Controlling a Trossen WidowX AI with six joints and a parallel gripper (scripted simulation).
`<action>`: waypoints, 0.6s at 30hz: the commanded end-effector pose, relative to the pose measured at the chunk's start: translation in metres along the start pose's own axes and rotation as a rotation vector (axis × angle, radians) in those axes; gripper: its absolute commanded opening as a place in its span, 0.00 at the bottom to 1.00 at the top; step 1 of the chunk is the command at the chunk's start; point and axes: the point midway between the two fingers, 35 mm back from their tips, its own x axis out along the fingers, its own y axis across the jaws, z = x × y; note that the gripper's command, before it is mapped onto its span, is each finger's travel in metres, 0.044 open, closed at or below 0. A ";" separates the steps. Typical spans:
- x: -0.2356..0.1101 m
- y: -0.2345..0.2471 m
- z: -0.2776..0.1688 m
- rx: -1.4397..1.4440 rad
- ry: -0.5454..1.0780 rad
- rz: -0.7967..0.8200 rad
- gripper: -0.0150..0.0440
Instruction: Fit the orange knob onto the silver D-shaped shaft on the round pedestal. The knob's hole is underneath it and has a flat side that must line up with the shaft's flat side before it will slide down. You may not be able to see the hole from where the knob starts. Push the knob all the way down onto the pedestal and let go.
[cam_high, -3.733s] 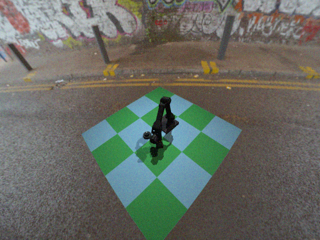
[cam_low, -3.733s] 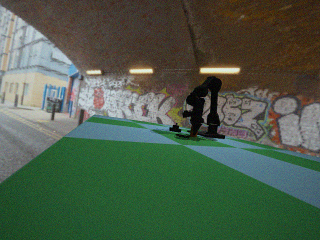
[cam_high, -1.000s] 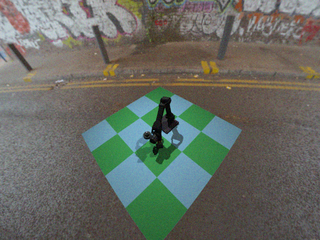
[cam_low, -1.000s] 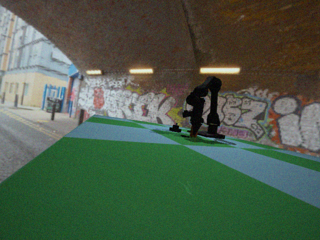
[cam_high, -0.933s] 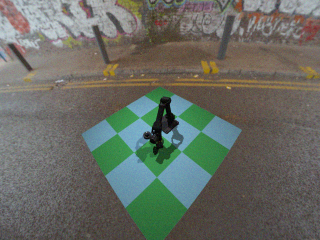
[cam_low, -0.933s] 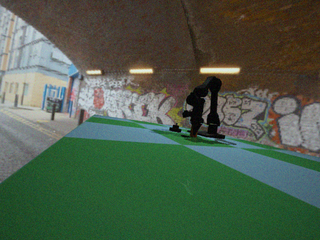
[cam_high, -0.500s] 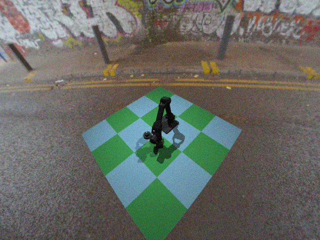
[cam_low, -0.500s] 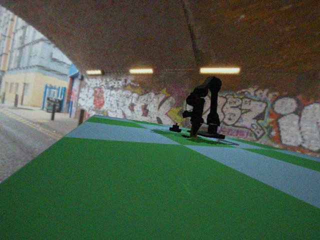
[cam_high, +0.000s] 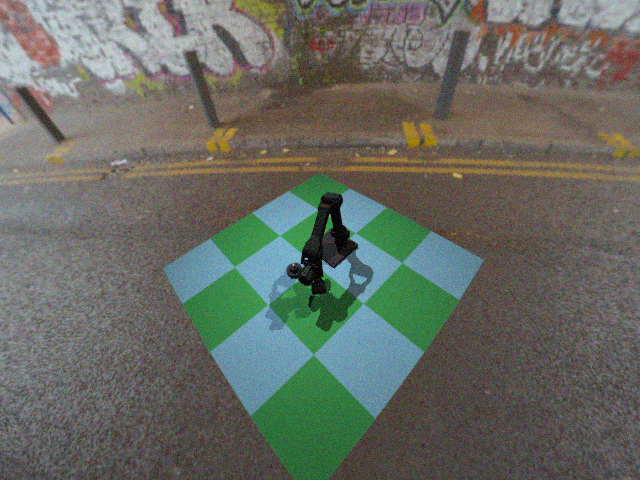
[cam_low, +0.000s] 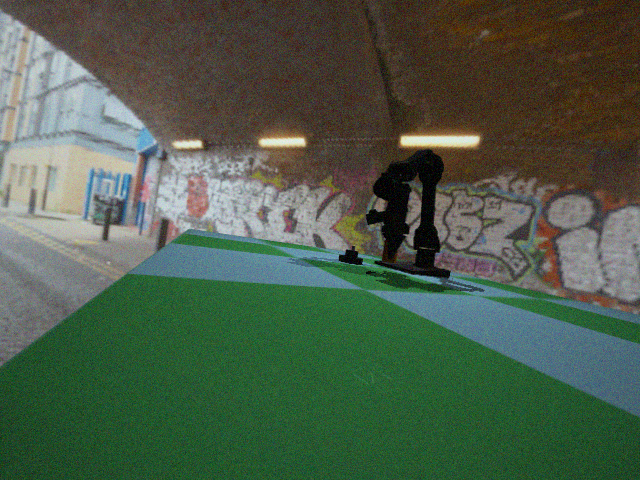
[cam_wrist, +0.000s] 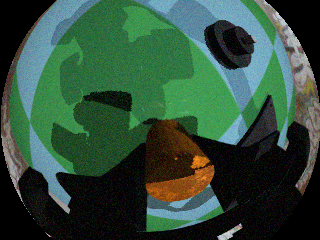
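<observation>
The gripper (cam_wrist: 175, 190) has its jaws clamped on the knob (cam_wrist: 175, 163), which sits between the fingers, well apart from the pedestal (cam_wrist: 230, 43). The knob looks rigid, smooth and light, a tapered cylinder likely to slip if pinched on its slope, so the sides near the wide end seem the best hold. Its long axis appears tilted, and the hole cannot be seen

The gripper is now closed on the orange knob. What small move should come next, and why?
Probably a short straight lift. The gripper holds the orange knob low over the mat, while the round pedestal stands apart from it, so the knob likely needs height before travelling there.
</observation>
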 end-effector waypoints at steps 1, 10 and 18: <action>-0.020 0.004 0.003 0.003 -0.019 0.026 0.25; -0.048 0.004 0.003 0.003 -0.019 0.027 0.25; -0.074 0.003 0.001 0.003 -0.019 0.027 0.25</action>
